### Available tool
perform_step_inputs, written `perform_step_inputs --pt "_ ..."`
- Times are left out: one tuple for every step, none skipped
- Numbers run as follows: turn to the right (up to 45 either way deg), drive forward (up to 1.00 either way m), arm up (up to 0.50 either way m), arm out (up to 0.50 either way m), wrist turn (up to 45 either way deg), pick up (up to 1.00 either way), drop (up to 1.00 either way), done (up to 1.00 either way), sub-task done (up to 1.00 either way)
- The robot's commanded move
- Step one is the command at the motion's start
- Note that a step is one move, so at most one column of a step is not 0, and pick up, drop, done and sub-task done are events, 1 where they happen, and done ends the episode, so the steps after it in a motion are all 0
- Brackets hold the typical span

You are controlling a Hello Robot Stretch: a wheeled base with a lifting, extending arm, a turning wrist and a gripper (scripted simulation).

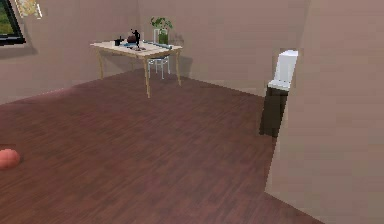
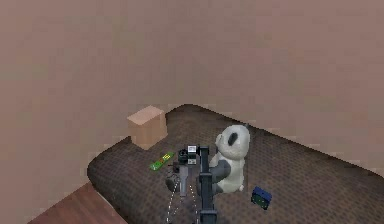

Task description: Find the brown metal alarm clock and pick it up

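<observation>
In the arm side view the dark arm (image 2: 203, 190) rises from the bottom edge over a dark brown rounded surface (image 2: 120, 165). At its far end sits my gripper (image 2: 182, 160), with a small green thing (image 2: 160, 165) lying just to its left on that surface. I cannot tell whether the gripper holds anything. A white and grey teddy bear (image 2: 232, 155) sits right beside the arm. In the forward view a few small dark things (image 1: 130, 44) stand on a light wooden desk (image 1: 112, 48) far across the room.
A tan box (image 2: 147, 127) stands near the wall and a small blue thing (image 2: 262, 198) lies right of the bear. In the forward view: a potted plant (image 1: 161, 28), a chair (image 1: 161, 62), a dark cabinet (image 1: 273, 108) with a white object (image 1: 287, 66), a near wall (image 1: 340, 110), open wooden floor (image 1: 140, 150).
</observation>
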Motion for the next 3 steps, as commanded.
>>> perform_step_inputs --pt "0.0 0.0 0.0 0.0 45.0 0.0 0.0 0.0 0.0" --pt "0.0 0.0 0.0 0.0 45.0 0.0 0.0 0.0 0.0" --pt "0.0 0.0 0.0 0.0 45.0 0.0 0.0 0.0 0.0"
